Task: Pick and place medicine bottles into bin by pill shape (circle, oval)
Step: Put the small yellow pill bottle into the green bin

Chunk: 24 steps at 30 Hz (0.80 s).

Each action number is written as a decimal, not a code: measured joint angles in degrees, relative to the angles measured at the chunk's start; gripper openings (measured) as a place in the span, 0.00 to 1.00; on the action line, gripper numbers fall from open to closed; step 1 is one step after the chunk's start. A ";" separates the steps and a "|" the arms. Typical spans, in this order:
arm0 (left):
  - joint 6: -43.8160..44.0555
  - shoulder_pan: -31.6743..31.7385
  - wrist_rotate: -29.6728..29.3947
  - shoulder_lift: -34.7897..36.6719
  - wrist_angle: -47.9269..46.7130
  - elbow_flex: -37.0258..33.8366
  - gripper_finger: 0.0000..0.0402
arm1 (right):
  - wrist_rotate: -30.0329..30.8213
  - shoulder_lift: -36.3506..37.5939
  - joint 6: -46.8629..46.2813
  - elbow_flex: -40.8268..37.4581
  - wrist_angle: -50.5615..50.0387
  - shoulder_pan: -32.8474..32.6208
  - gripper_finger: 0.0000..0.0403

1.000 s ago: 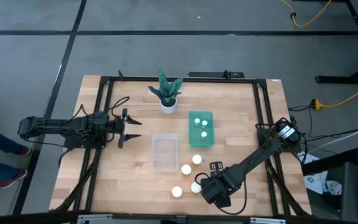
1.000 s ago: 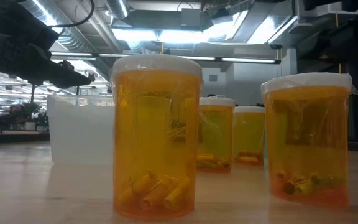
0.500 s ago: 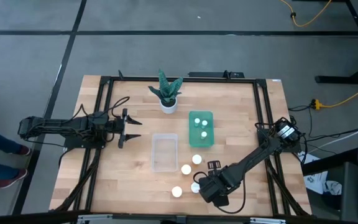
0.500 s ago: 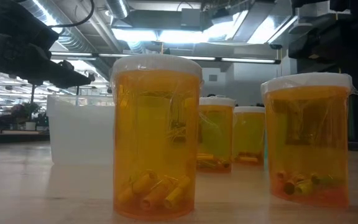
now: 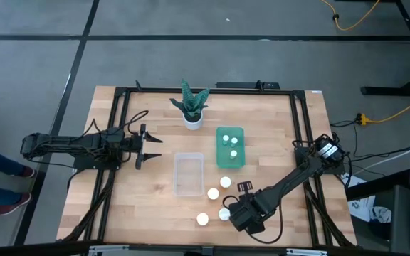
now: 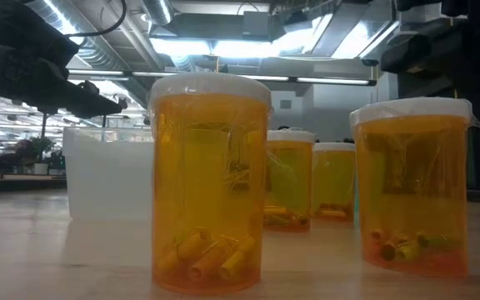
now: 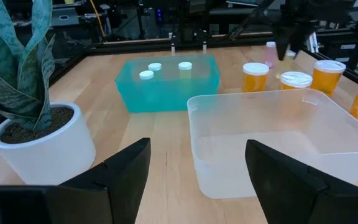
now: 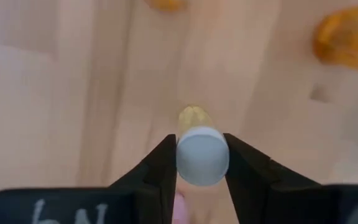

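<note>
— Two grippers, what state?
— Right gripper clamps a white-capped bottle near the bench's front edge; left gripper, fingers spread, hovers by the left edge.

Both arms low over the table

Right gripper points straight down, fingers apparently pressed against a small white-capped bottle. Left gripper waits outstretched, fingers spread.
</note>
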<state>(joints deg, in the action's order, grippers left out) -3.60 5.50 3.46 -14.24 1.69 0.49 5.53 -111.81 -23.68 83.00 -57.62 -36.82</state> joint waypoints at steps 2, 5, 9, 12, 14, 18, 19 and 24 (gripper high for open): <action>0.00 -0.01 0.00 0.00 -0.01 0.01 0.63 | 0.09 0.95 0.28 0.30 -2.15 0.45 0.28; -0.02 -0.01 0.00 0.01 0.01 0.00 0.63 | 1.21 3.51 1.01 1.38 -5.56 1.44 0.28; -0.02 -0.02 0.00 0.00 0.05 0.02 0.63 | 9.26 7.80 4.20 3.03 -8.95 3.46 0.27; -0.02 -0.02 0.00 0.02 0.05 0.01 0.63 | 15.21 11.35 7.94 3.65 -8.74 6.53 0.28; -0.02 -0.01 0.00 0.02 0.05 0.02 0.63 | 18.56 13.00 9.35 3.99 -8.48 9.71 0.28; -0.04 -0.01 0.00 0.00 0.30 0.02 0.63 | 18.79 14.10 10.48 4.00 -7.09 17.65 0.27; -0.04 -0.02 0.00 0.01 0.37 0.01 0.63 | 16.54 13.98 11.61 3.96 -6.01 19.70 0.27; -0.09 -0.02 0.00 0.02 0.40 0.00 0.63 | 8.01 11.85 17.60 3.93 -2.17 27.18 0.28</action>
<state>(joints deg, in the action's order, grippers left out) -3.68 5.48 3.46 -14.22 2.09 0.49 13.54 -99.96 -6.07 86.94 -59.79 -9.64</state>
